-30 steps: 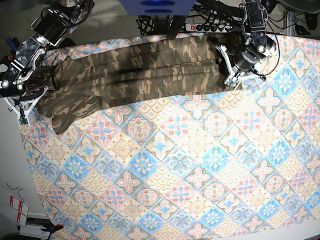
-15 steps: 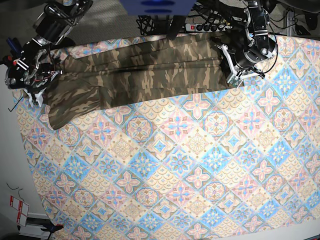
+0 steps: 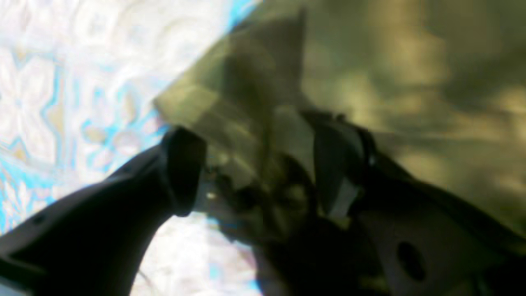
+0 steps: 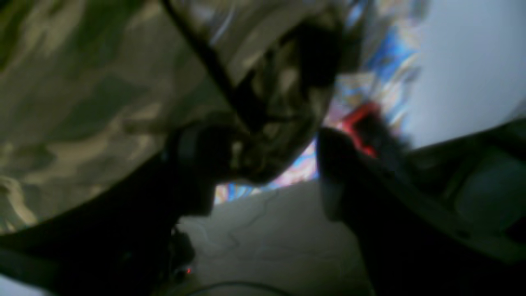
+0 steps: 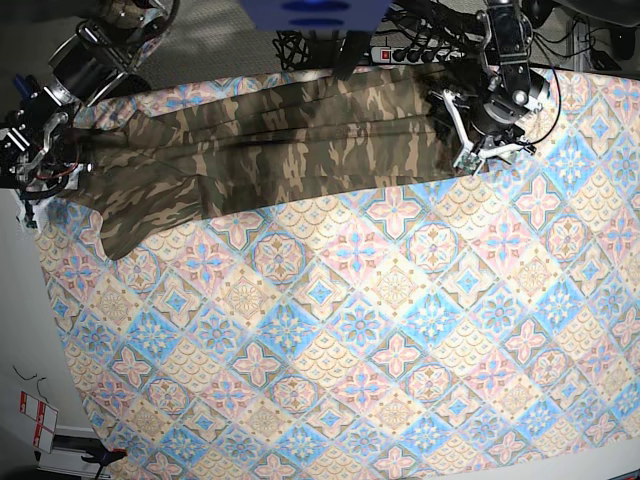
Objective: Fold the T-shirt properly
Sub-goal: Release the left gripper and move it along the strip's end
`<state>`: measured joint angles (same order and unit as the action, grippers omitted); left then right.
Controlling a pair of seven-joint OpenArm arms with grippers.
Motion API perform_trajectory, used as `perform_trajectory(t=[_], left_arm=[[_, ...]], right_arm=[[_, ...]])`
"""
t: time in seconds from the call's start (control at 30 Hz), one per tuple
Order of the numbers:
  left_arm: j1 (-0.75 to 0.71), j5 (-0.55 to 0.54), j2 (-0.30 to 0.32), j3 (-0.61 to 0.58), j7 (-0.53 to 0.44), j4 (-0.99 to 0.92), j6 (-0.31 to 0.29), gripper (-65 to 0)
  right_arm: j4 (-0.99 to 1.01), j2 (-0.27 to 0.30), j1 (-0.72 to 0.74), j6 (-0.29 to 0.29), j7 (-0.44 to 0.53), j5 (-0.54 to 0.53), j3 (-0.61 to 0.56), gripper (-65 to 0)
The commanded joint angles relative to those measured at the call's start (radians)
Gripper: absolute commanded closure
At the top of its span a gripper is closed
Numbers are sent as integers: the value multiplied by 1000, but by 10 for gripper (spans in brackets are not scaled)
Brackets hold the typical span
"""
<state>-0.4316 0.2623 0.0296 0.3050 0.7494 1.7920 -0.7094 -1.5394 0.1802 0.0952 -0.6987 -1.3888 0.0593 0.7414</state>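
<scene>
The T-shirt point(image 5: 280, 140) lay as a long camouflage band across the far strip of the tile-patterned cloth point(image 5: 380, 330), stretched between the two pincers, with one sleeve point(image 5: 135, 215) drooping toward the near side close to the right one. The left gripper point(image 5: 480, 145) stood at the shirt's end on the base view's right side, over the cloth's edge. In its wrist view the left gripper point(image 3: 254, 164) had its two dark fingers point(image 3: 181, 172) spread apart, and a folded corner of camouflage fabric lay between and just beyond them; the picture was too blurred to tell whether either finger touched the fabric, but the jaws were plainly released rather than clenched. To one side of that pincer the pale patterned cloth showed, and to the other the olive shirt filled the view. The right gripper point(image 5: 40, 165) sat at the opposite end of the shirt, at the table's outer edge. In its own view the right gripper point(image 4: 263, 176) also stood parted, a bunched fold of shirt resting against one finger point(image 4: 193, 172), the other finger clear of it, with grey floor visible through the gap between them.
</scene>
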Motion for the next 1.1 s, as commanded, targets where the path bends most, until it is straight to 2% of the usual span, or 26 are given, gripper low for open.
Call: perform_trajectory(t=[0.0, 0.23, 0.33, 0.43, 0.57, 0.67, 0.77, 0.9, 1.0, 1.07], left_arm=[[-2, -5, -9, 1, -18, 64, 11, -423], [-26, -5, -75, -7, -17, 194, 11, -424], [-28, -7, -112, -8, -17, 231, 11, -424], [-25, -18, -136, -8, -17, 233, 11, -424], [-29, -169, -127, -8, 9, 233, 11, -425], [-19, -337, -56, -8, 135, 233, 11, -425], [-19, -581, 46, -8, 226, 231, 11, -425], [-28, -840, 198, 0, 255, 205, 11, -425], [-29, -930, 292, -7, 256, 150, 11, -425], [-40, -986, 330, -3, 249, 82, 11, -425]], right_arm=[[-40, 20, 15, 1, 7, -3, 0, -372], [-134, 17, 15, 1, 9, -3, -4, -371], [-169, 17, 15, 1, 53, 0, -4, -371], [-187, 17, 11, 1, 98, 50, -6, -371], [-181, 15, 11, 1, 159, 146, -32, -371], [-181, 14, 10, 1, 205, 230, -76, -371], [-178, 8, 8, 1, 250, 307, -101, -373], [-177, -26, 8, 1, 283, 360, -107, -373], [-177, -31, 7, 1, 286, 362, -107, -373], [-177, -31, -1, 1, 288, 362, -108, -373]])
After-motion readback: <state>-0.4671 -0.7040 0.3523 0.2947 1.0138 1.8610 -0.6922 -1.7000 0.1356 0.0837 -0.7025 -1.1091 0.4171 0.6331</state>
